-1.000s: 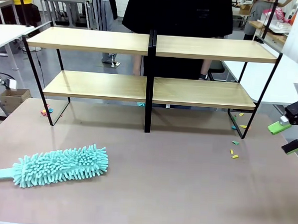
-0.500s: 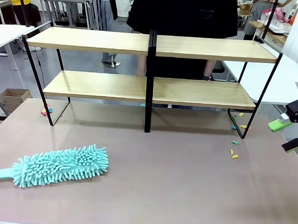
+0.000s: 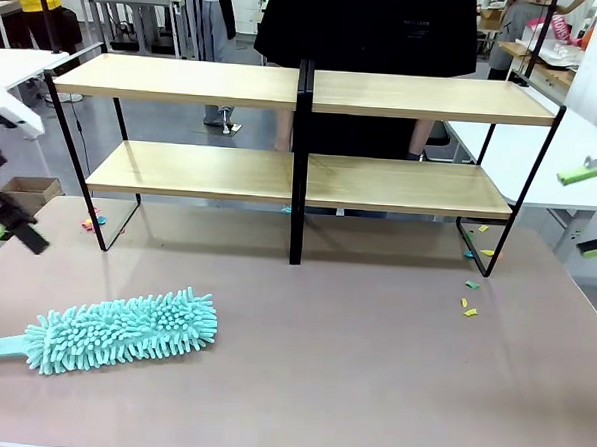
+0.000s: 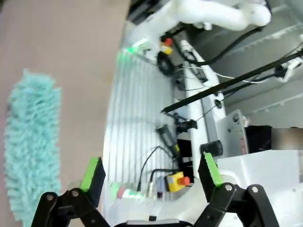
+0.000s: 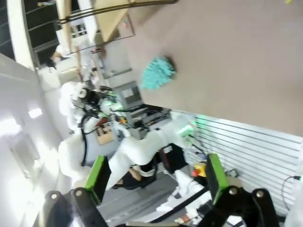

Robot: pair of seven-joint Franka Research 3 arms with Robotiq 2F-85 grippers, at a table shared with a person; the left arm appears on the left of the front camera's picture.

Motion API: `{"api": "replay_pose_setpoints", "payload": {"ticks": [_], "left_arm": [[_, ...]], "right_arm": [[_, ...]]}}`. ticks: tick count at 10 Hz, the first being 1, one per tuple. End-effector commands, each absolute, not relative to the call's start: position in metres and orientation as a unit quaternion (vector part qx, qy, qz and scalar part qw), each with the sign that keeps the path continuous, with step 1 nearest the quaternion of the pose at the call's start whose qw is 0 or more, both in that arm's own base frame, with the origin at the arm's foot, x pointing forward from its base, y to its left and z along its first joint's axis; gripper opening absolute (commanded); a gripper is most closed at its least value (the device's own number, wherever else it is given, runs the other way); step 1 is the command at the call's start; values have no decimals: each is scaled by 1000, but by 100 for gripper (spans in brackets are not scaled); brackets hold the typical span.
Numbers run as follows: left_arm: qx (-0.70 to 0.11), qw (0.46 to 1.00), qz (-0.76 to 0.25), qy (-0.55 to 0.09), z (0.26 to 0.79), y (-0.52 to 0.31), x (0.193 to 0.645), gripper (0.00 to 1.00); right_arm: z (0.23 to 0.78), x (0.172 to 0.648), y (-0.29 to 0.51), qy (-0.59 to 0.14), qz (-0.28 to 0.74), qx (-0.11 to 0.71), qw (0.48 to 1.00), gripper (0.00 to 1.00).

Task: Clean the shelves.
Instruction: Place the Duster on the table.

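Across the far half of the table (image 3: 370, 387) stand the shelves (image 3: 299, 175), all four boards bare. Left gripper (image 4: 151, 176) sits at the table's left edge, jaws spread wide, nothing between them (green pads well apart). Right gripper (image 5: 155, 177) sits off the right edge, likewise wide open and empty. Teal duster (image 3: 123, 330) lies flat front-left, touching neither gripper. Paper scraps (image 3: 470, 298) lie near the right frame leg.

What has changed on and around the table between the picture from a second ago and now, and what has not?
The right gripper has risen and pulled back toward the table's right edge, jaws open and empty. The left gripper has swung in at the left edge, also open and empty. Nothing was taken hold of or let go. The teal duster, the shelves and the paper scraps lie as before.
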State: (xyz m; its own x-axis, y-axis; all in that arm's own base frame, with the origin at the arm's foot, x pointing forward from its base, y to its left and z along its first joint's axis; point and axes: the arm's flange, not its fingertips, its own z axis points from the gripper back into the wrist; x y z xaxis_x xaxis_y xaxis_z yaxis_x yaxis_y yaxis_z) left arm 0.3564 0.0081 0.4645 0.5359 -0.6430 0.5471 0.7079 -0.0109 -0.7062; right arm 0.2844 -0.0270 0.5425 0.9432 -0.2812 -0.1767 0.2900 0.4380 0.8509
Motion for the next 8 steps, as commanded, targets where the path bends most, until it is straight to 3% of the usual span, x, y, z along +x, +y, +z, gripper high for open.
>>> {"api": "replay_pose_setpoints", "payload": {"ticks": [1, 2, 3, 5, 6, 8], "left_arm": [[-577, 667, -471, 20, 457, -17, 375, 100], [-616, 626, -478, 27, 456, -29, 378, 100], [-656, 606, -448, -36, 460, -32, 384, 100], [-644, 698, -200, -241, 471, -10, 401, 100], [-614, 719, -140, -294, 478, 5, 397, 100], [-593, 726, -113, -329, 490, 23, 379, 100]], "right_arm": [[547, 282, -27, 10, -181, 538, 823, 100], [546, 281, -27, 10, -181, 533, 826, 100], [546, 283, -29, 5, -174, 519, 837, 100], [546, 283, -29, 5, -174, 519, 837, 100], [546, 283, -29, 5, -174, 519, 837, 100], [546, 283, -29, 5, -174, 519, 837, 100]]}}
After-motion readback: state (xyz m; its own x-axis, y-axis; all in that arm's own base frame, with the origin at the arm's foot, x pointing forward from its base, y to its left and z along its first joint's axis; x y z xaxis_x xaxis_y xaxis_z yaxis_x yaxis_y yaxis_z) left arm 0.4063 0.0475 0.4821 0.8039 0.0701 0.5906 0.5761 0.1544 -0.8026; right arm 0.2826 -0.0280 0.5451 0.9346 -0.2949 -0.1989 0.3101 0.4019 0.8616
